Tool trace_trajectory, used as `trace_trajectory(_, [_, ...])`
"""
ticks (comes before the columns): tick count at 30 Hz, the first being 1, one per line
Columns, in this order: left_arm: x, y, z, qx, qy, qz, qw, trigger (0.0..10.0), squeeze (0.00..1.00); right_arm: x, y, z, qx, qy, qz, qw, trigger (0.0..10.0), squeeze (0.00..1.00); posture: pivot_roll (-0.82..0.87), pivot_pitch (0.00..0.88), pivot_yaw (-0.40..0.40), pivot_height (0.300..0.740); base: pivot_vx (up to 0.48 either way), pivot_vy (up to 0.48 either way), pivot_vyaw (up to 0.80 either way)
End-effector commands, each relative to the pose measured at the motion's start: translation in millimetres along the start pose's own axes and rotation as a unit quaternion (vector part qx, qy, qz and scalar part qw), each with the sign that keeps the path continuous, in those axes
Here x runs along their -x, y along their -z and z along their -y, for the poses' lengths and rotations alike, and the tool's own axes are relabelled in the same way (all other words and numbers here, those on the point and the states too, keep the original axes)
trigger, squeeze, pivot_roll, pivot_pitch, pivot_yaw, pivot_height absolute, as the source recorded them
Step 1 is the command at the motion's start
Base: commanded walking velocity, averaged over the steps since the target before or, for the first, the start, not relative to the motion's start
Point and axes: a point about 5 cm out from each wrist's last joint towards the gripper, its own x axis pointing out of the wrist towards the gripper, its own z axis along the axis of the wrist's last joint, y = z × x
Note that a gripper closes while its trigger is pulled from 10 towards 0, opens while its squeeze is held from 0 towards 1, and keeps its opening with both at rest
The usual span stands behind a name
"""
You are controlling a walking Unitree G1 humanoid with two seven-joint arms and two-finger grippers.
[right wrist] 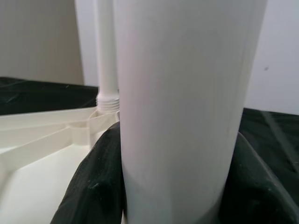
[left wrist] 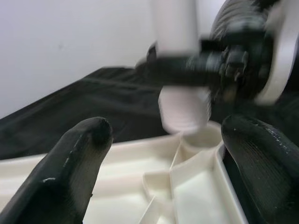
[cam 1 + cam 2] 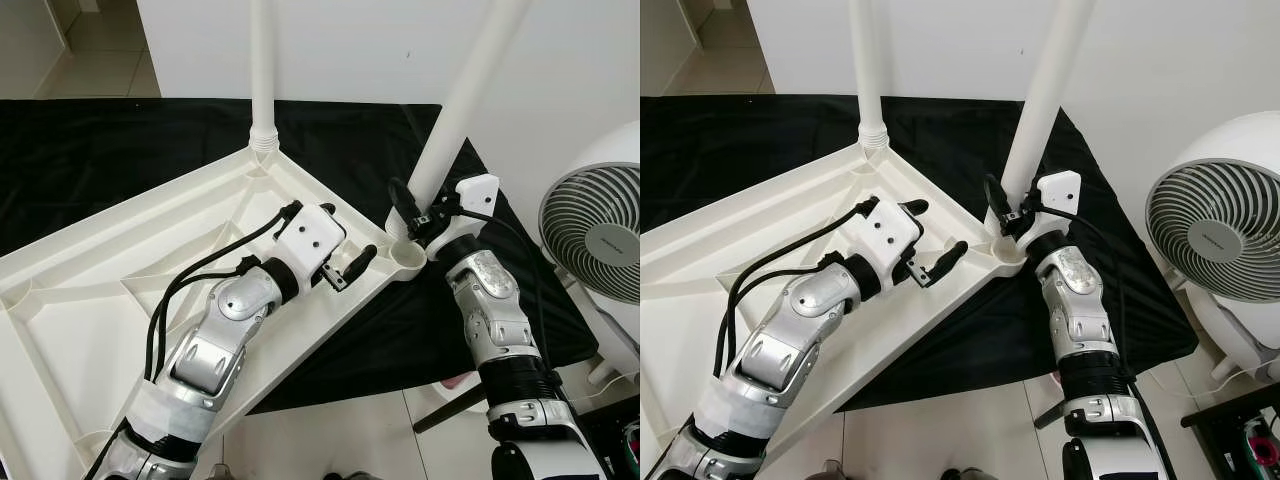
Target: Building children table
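While the upturned white plastic tabletop lies underside-up on a black cloth with one leg already standing in its far corner socket, the right gripper pinches a second leg low on its shaft, holding its threaded end just above the near corner socket, slightly tilted. The left gripper hovers over the tabletop's ribbed rim beside that socket, fingers spread and holding nothing. The leg looks like a hollow moulded tube: light, rigid and smooth, so likely to slip if twisted under a loose grip. A hold near the thread seems best for aligning it, and the thin tabletop probably needs steadying at its rim.
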Motion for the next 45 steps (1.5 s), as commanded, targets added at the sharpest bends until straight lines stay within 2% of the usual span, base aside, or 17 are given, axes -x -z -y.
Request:
trace_trajectory(1, [-4.6,-3,0.2,0.025,0.019,0.007,0.999,10.0,0.10,1.8,1,-4.0,0.009,-0.026,-0.012,1.000,10.0,0.00,0.17,0.063,-0.076,0.740,0.000,0.000,0.00])
trace_trajectory(3, [-6.5,-6,-0.9,0.034,0.024,0.014,0.999,10.0,0.10,2.2,2,-6.1,0.011,-0.036,-0.015,0.999,10.0,0.00,0.17,0.063,-0.076,0.740,0.000,0.000,0.00])
trace_trajectory(4, [-10.4,-13,-3.7,0.047,0.032,0.030,0.998,10.0,0.00,3.1,4,-9.5,0.012,-0.053,-0.021,0.998,10.0,0.00,0.17,0.059,-0.075,0.740,0.000,0.000,0.00])
trace_trajectory(7, [-22.2,-36,-12.1,0.097,0.057,0.082,0.990,10.0,0.00,5.6,7,-17.8,0.017,-0.102,-0.033,0.994,10.0,0.00,0.16,0.054,-0.075,0.740,0.000,0.000,0.00])
trace_trajectory(9, [-22.2,-36,-12.1,0.097,0.057,0.082,0.990,10.0,0.00,5.6,7,-17.8,0.017,-0.102,-0.033,0.994,10.0,0.00,0.16,0.054,-0.075,0.740,0.000,0.000,0.00])
trace_trajectory(10, [-25.9,-42,-14.8,0.119,0.066,0.095,0.986,10.0,0.00,6.5,7,-20.8,0.017,-0.120,-0.036,0.992,10.0,0.00,0.16,0.050,-0.074,0.740,0.000,0.000,0.00])
trace_trajectory(13, [-30.7,-49,-17.8,0.137,0.077,0.109,0.982,10.0,0.00,8.5,7,-26.3,0.015,-0.149,-0.042,0.988,10.0,0.00,0.15,0.048,-0.074,0.740,0.000,0.000,0.00])
trace_trajectory(27, [-38.7,-59,-20.4,0.163,0.113,0.117,0.973,10.0,0.00,12.7,12,-31.9,0.028,-0.187,-0.062,0.980,10.0,0.00,0.15,0.031,-0.063,0.740,0.000,0.000,0.00])
trace_trajectory(28, [-38.9,-60,-21.3,0.165,0.115,0.118,0.973,7.8,0.00,12.5,12,-31.9,0.031,-0.188,-0.062,0.980,10.0,0.00,0.15,0.027,-0.062,0.740,0.000,0.000,0.00])
trace_trajectory(29, [-38.9,-60,-21.3,0.165,0.115,0.118,0.973,7.8,0.00,12.5,12,-31.9,0.031,-0.188,-0.062,0.980,10.0,0.00,0.15,0.027,-0.062,0.740,0.000,0.000,0.00])
trace_trajectory(30, [-39.5,-60,-23.1,0.166,0.113,0.115,0.973,2.5,0.00,12.5,13,-31.9,0.030,-0.189,-0.064,0.979,10.0,0.00,0.15,0.024,-0.061,0.740,0.000,0.000,0.00])
trace_trajectory(31, [-39.5,-60,-23.1,0.166,0.113,0.115,0.973,2.5,0.00,12.5,13,-31.9,0.030,-0.189,-0.064,0.979,10.0,0.00,0.15,0.024,-0.061,0.740,0.000,0.000,0.00])
trace_trajectory(32, [-39.8,-60,-23.9,0.164,0.117,0.113,0.973,0.0,0.00,12.3,13,-32.0,0.035,-0.189,-0.064,0.979,10.0,0.00,0.15,0.020,-0.061,0.740,0.000,0.000,0.00])
trace_trajectory(45, [-43.0,-60,-27.4,0.144,0.132,0.107,0.975,0.0,0.00,6.1,12,-30.4,0.042,-0.185,-0.067,0.980,10.0,0.00,0.15,0.000,-0.056,0.740,0.000,0.000,0.00])
